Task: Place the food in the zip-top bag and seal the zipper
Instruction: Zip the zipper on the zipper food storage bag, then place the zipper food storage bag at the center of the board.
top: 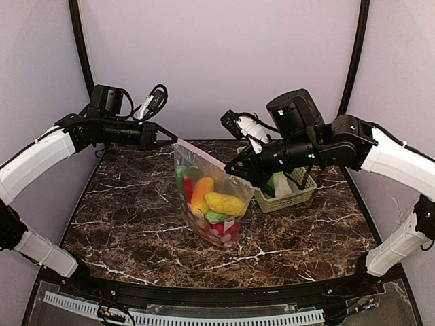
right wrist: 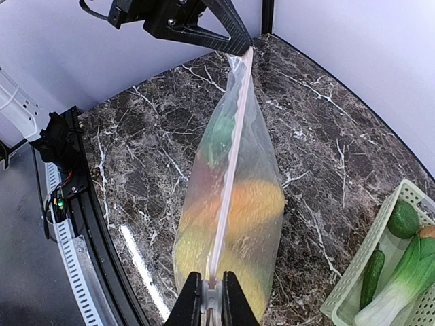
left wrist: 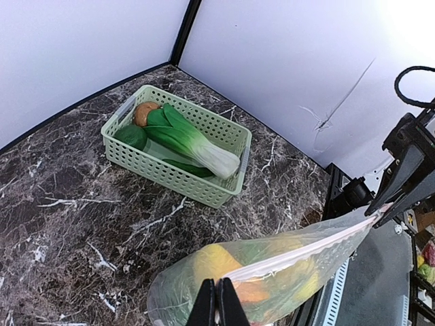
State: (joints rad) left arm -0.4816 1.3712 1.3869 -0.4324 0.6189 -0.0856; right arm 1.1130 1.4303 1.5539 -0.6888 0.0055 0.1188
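The zip-top bag point(top: 211, 197) hangs over the table, stretched between both grippers. Through its clear wall I see food: a yellow piece point(top: 224, 202), an orange one, something red and some green. The zipper point(top: 204, 157) runs taut along the top edge as a pale pink strip point(right wrist: 231, 163). My left gripper point(top: 172, 141) is shut on the bag's far-left zipper end point(left wrist: 217, 302). My right gripper point(top: 231, 166) is shut on the zipper's other end point(right wrist: 211, 302), a white piece between its fingers. More food lies in the basket: a bok choy point(left wrist: 187, 136), a cucumber point(right wrist: 372, 272) and a green pepper point(right wrist: 403, 219).
A pale green lattice basket point(top: 292, 197) stands on the dark marble table to the right of the bag, under the right arm. Grey walls close the back and sides. A black rail runs along the table's near edge point(top: 204, 292).
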